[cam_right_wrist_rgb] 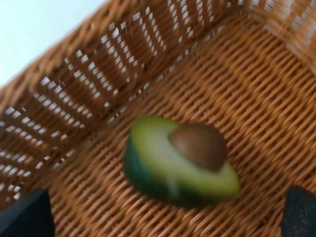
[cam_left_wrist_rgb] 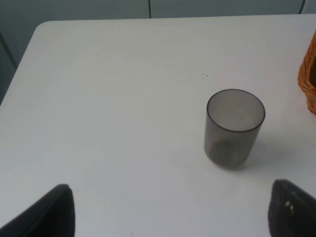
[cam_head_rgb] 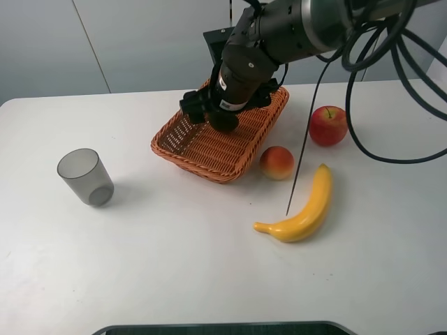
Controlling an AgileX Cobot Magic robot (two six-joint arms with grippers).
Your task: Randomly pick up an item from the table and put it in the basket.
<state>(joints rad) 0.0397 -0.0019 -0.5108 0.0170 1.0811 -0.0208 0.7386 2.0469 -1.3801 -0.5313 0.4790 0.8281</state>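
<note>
The halved avocado (cam_right_wrist_rgb: 177, 160) is dropping into the wicker basket (cam_right_wrist_rgb: 98, 74), cut side and brown pit up, slightly blurred. My right gripper (cam_right_wrist_rgb: 163, 215) is open just above it, its dark fingertips (cam_right_wrist_rgb: 24, 215) wide apart and touching nothing. In the exterior high view the right gripper (cam_head_rgb: 223, 115) hangs over the basket (cam_head_rgb: 209, 150) at the back middle of the white table (cam_head_rgb: 174, 265) and the avocado's dark skin shows just below the gripper. My left gripper (cam_left_wrist_rgb: 170, 212) is open and empty above the table (cam_left_wrist_rgb: 98, 98), near the cup; the basket's edge (cam_left_wrist_rgb: 308, 81) shows beside it.
A grey translucent cup (cam_head_rgb: 86, 176) stands at the left, also in the left wrist view (cam_left_wrist_rgb: 233, 126). A peach (cam_head_rgb: 277, 162) sits against the basket's right side, a yellow banana (cam_head_rgb: 300, 209) in front of it, a red apple (cam_head_rgb: 328, 125) behind. A thin cable (cam_head_rgb: 300, 153) hangs there.
</note>
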